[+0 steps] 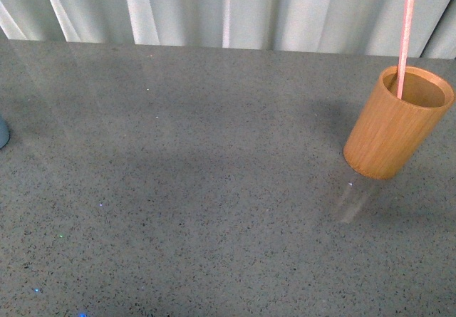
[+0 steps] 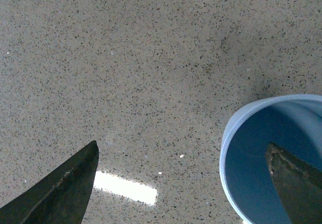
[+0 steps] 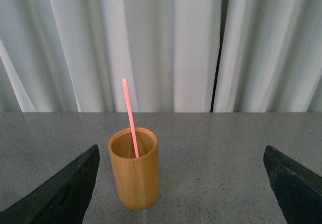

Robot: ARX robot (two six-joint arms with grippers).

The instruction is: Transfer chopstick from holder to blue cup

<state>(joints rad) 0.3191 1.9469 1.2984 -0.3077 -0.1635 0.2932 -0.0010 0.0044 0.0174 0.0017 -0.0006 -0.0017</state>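
A single pink chopstick (image 1: 405,39) stands leaning in the tan bamboo holder (image 1: 399,121) at the table's right. Only a sliver of the blue cup (image 1: 2,132) shows at the far left edge of the front view. In the left wrist view my left gripper (image 2: 181,146) is open just above the table. One of its fingers (image 2: 297,183) hangs over the mouth of the blue cup (image 2: 246,168), which looks empty. My right gripper (image 3: 181,148) is open and faces the holder (image 3: 135,176) from a distance, with the chopstick (image 3: 130,116) upright in it. Neither arm shows in the front view.
The grey speckled tabletop (image 1: 214,189) stretches between cup and holder. A white pleated curtain (image 1: 214,11) hangs behind the table's far edge. A bright reflection of light (image 2: 126,188) lies on the surface under the left gripper.
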